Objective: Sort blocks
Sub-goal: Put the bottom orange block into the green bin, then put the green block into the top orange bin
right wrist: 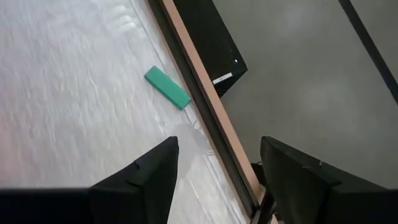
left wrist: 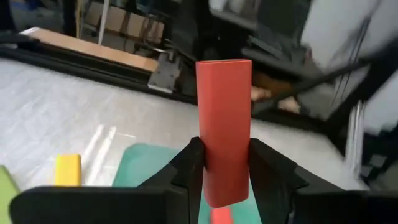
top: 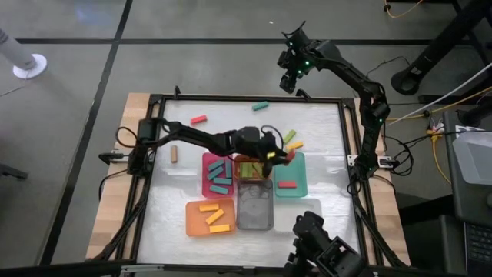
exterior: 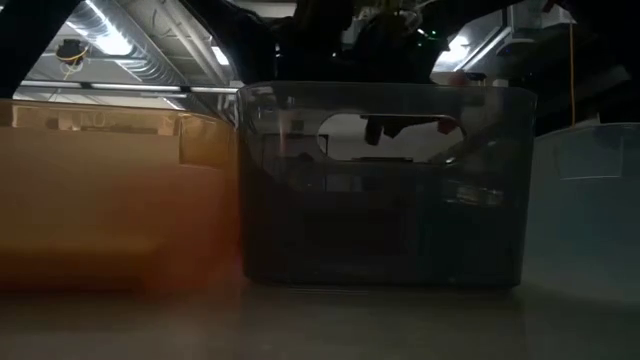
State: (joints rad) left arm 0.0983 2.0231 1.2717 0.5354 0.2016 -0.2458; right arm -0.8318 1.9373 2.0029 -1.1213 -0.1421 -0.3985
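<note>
High view shows several blocks (top: 221,174) sorted into trays (top: 290,189); left gripper (left wrist: 225,180) grasps a red block (left wrist: 224,124), others remain loose; right gripper (right wrist: 214,171) hangs released.

Lab: robot rig, floor cables (top: 453,108)

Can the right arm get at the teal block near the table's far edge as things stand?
Probably yes. The right gripper hangs open over the far edge, and the teal block lies alone on bare table with nothing between. The left gripper, holding a red block, is well away.
</note>
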